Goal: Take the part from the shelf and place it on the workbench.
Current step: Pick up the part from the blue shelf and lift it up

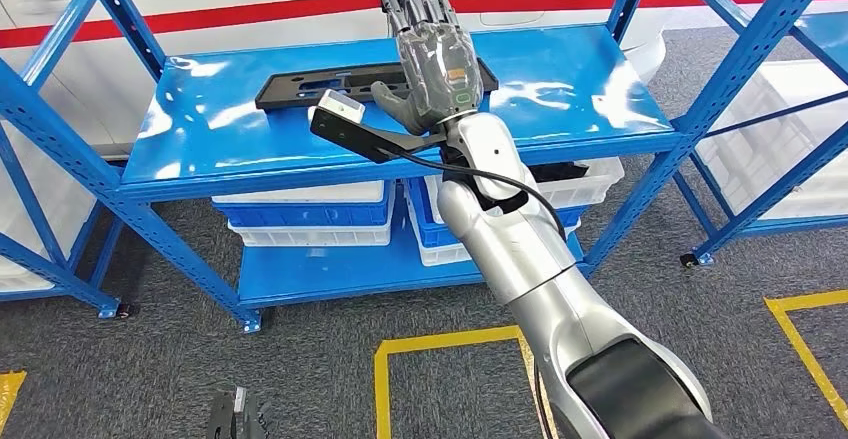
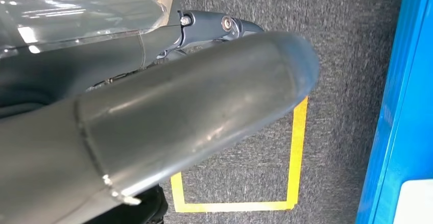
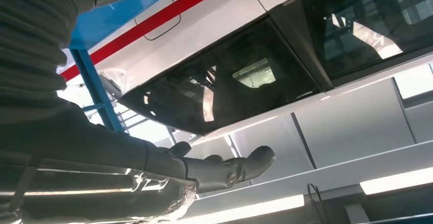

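The part (image 1: 320,86) is a long flat black panel with cutouts, lying on the top level of the blue shelf (image 1: 560,89). My right hand (image 1: 432,57) is raised in front of the panel's right end, fingers stretched out and apart, holding nothing. The right wrist view shows that hand's fingers (image 3: 240,165) extended in the air with nothing between them. My left hand (image 2: 153,117) hangs over the grey floor, its thick thumb straight and nothing in its grasp.
White and blue bins (image 1: 300,214) sit on the shelf's lower level. More blue racks stand at the left (image 1: 40,139) and right (image 1: 770,59). Yellow tape (image 1: 440,344) marks the carpet. A white vehicle body with a red stripe (image 1: 250,9) is behind the shelf.
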Robot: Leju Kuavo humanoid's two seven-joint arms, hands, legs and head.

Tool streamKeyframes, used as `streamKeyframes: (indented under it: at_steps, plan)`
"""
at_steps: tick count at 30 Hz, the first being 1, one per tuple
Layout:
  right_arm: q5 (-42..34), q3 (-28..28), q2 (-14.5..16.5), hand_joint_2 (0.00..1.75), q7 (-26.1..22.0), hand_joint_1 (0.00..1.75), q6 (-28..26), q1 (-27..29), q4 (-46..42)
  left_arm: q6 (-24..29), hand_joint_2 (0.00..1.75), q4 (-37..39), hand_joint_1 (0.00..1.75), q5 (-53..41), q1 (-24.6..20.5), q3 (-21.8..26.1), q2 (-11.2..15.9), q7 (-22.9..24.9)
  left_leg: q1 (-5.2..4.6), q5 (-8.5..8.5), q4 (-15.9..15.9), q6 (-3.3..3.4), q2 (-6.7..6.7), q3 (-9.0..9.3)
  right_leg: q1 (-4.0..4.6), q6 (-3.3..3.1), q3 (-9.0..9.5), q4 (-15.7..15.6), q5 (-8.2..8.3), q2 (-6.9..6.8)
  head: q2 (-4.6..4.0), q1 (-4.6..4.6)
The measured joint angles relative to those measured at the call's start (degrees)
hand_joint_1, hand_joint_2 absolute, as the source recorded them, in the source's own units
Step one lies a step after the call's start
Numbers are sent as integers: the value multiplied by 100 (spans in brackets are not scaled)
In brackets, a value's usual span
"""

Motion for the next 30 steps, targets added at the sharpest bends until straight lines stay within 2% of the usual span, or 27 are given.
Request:
streamKeyframes:
  at_steps: [2,5,6,7,8,10,11,12,15,17,18,20,21,22,23,25,26,27,30]
  plan:
    - [3,-1,16,175,2,0,5,-11,-5,1,0,-1,0,-5,-7,3,0,2,33,-172,331,-75,16,-149,-34,-89,62,-18,-34,9,0,-10]
    - [8,0,39,175,2,0,31,8,-3,2,0,1,0,-6,-4,5,1,8,62,-551,1438,-154,27,-795,-34,-170,133,-19,-101,12,-1,-18]
    - [9,1,42,175,2,0,41,23,-3,2,0,1,0,-6,-1,5,1,11,66,-547,1644,-166,29,-974,-31,-174,154,-17,-124,17,-1,-19]
    - [12,1,43,175,2,0,48,35,-2,2,0,1,0,-6,0,6,3,13,69,-427,1632,-167,32,-1050,-30,-168,184,-17,-152,24,-1,-20]
    - [14,1,44,175,2,0,51,44,-2,2,0,1,0,-7,1,7,5,14,71,-211,1401,-157,34,-1009,-30,-157,225,-16,-184,31,-1,-20]
    - [19,-1,49,175,0,0,53,45,-2,-1,0,1,0,-10,-1,8,16,14,63,282,610,-118,36,-707,-16,-118,321,-15,-258,41,-1,-17]
    - [17,-3,50,175,-3,0,51,42,-4,-5,0,1,0,-11,-3,8,20,15,50,409,286,-88,35,-555,1,-91,349,-12,-291,45,-1,-16]
    - [10,-7,51,175,-6,0,49,43,-8,-9,0,1,0,-11,-4,8,24,16,33,453,97,-55,34,-458,17,-62,362,-11,-316,47,-1,-12]
    - [-14,-20,50,175,-12,0,39,63,-36,-20,0,1,0,-5,1,10,28,20,6,401,2,50,30,-379,29,29,354,-6,-374,40,-1,-10]
    - [-17,-25,50,175,-15,0,35,59,-64,-28,0,-1,0,-4,-1,12,28,20,22,392,-43,130,32,-318,28,57,223,247,-486,26,-1,-3]
    - [-17,-27,47,175,-16,0,33,63,-75,-31,0,-1,0,-4,-2,13,28,20,29,379,-59,168,34,-285,25,49,49,561,-598,20,-1,4]
    - [-19,-30,29,175,-17,0,32,96,-79,-36,0,-1,0,-4,0,14,28,21,19,331,-60,219,31,-237,21,31,-434,1395,-842,19,-1,15]
    - [-19,-30,17,175,-17,0,32,124,-79,-37,0,-1,0,-4,3,15,28,21,15,305,-58,228,24,-210,21,45,-635,1686,-889,19,-1,15]
    - [-20,-30,5,175,-17,0,32,146,-79,-39,0,-1,0,-4,7,15,28,22,12,275,-57,226,15,-177,21,80,-727,1753,-836,18,-1,18]
    - [-20,-30,-1,175,-17,0,32,158,-79,-39,0,0,0,-4,9,16,28,22,11,243,-55,217,4,-135,18,128,-691,1563,-684,16,-1,20]
    - [-23,-31,-5,175,-18,0,31,162,-81,-43,0,0,0,-5,10,17,27,22,5,160,-48,176,-9,-41,11,202,-355,699,-243,-2,-1,29]
    - [-27,-31,-3,175,-21,0,29,160,-83,-44,0,0,0,-5,8,19,27,24,-8,114,-41,146,-12,-9,11,194,-187,329,-80,-9,-1,31]
    - [-34,-33,-2,175,-24,0,26,158,-85,-46,0,1,0,-5,7,22,27,25,-18,76,-34,116,-12,11,14,163,-77,95,15,-14,-1,30]
    - [-55,-43,4,175,-35,0,11,159,-95,-49,0,0,0,-4,7,35,29,31,-5,1,-33,31,0,26,11,33,-16,15,13,4,-1,29]
